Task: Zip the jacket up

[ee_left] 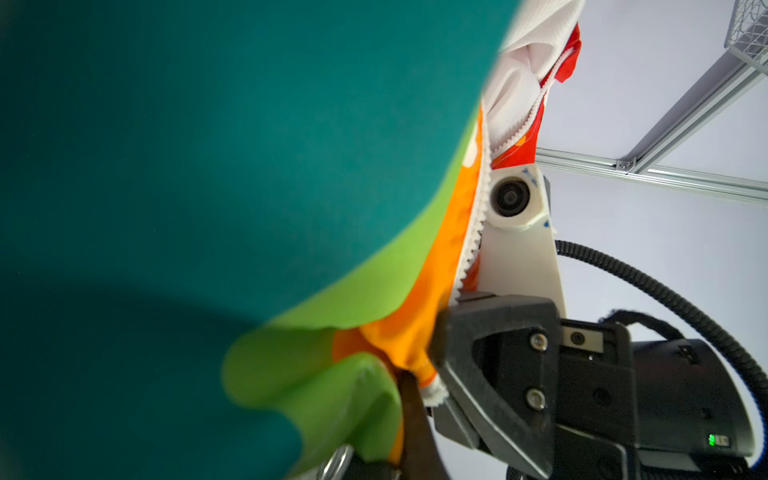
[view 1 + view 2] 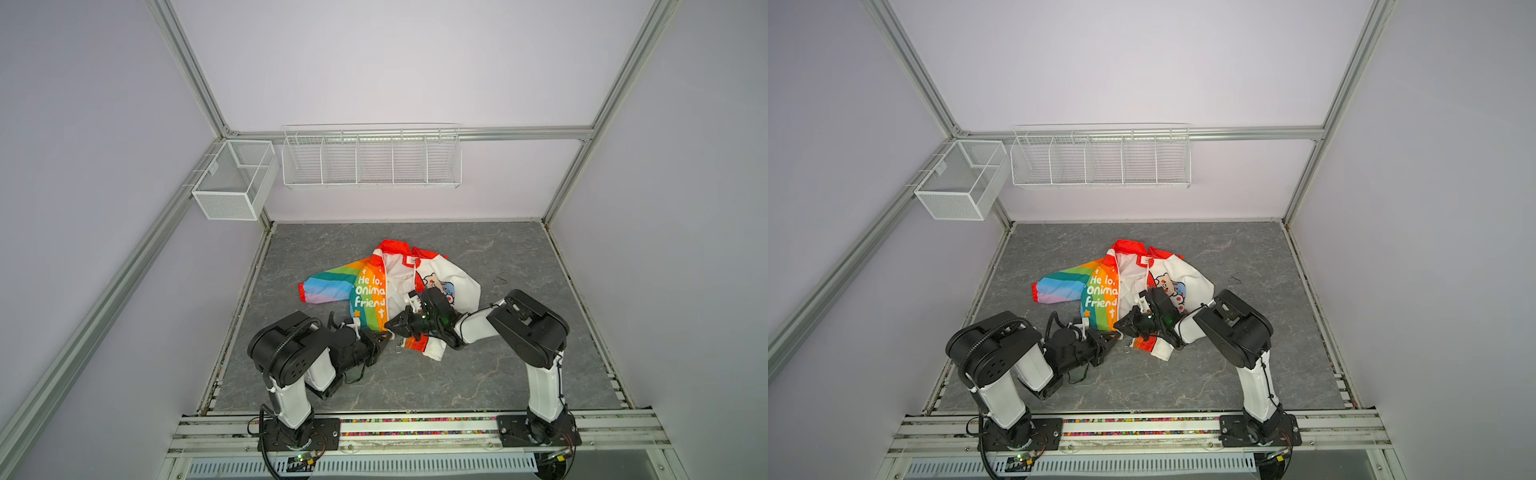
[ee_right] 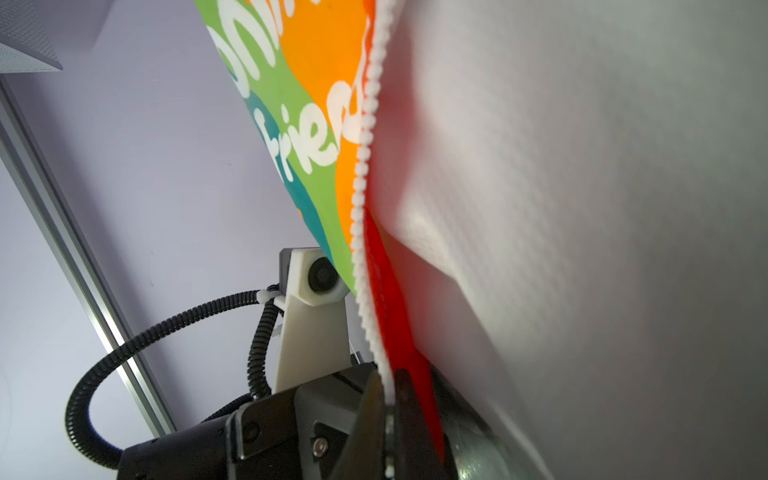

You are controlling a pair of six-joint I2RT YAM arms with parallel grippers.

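**Both pincers clamped at the foot of the open jacket**

Beneath both of your pincers lies the grey marbled table [image 2: 498,374]. The jacket [image 2: 399,274] is spread on it, reaching from the pincer tips away toward the back wall, with its front open and the white lining showing in the gap. The rainbow half with the white lettering [image 2: 370,291] lies on your left pincer's side, and its sleeve stretches off to that pincer's outer side. The white half with the bear print [image 2: 436,284] lies under your right pincer's wrist, which partly hides it.

Your left pincer [image 2: 385,337] comes in low and is closed at the bottom hem of the rainbow half. In its wrist view, green and orange cloth bunches right at its tip, so you are gripping the jacket there. Your right pincer [image 2: 391,324] points across toward the left one, just behind it, with the tips almost meeting. In the right wrist view its fingers [image 3: 409,399] are pressed together on the jacket's white zipper edge, with a red strip of cloth alongside.

From that grip the zipper [image 3: 365,158] runs away as a single row of white teeth along the orange stripe.

A small metal ring [image 2: 398,348] lies just beside your left pincer's tip, on the side nearer your right arm. You cannot tell from here what it is fastened to.
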